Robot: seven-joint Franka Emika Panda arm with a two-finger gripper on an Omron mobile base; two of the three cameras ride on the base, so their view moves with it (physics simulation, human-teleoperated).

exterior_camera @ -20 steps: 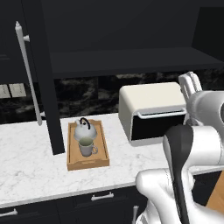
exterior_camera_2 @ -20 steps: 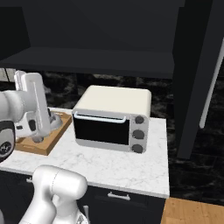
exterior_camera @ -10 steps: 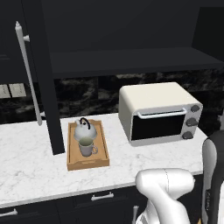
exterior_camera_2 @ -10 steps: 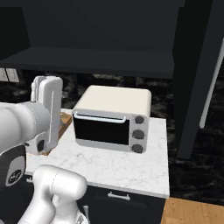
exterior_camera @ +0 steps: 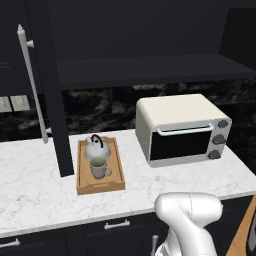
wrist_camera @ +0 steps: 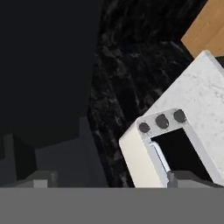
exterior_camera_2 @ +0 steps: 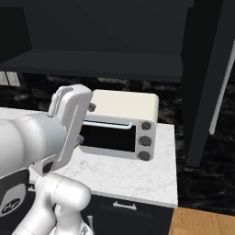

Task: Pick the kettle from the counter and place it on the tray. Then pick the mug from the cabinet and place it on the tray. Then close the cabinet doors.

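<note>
Cabinet comes first in what we see: it is black, it fills the wall above, and its dark inner shelf runs across the opening. Both cabinet doors stand open. The left door is seen almost edge-on in the left base view, with its long silver bar handle, and the right door hangs at the right side of the right base view with its own bar handle. Under the cabinet we see the counter, white marble with faint grey veins, above dark drawers with silver handles. On the counter stands a cream toaster oven with a dark glass door and three knobs. Well to the left of it lies the wooden tray, near the foot of the left door. The kettle sits in the back part of the tray, and the mug stands just in front of it, also inside the tray, with its handle to the right. In the hand view we find the gripper, its two dark tips spread wide apart and holding nothing, looking at the toaster oven from a tilted angle.
</note>
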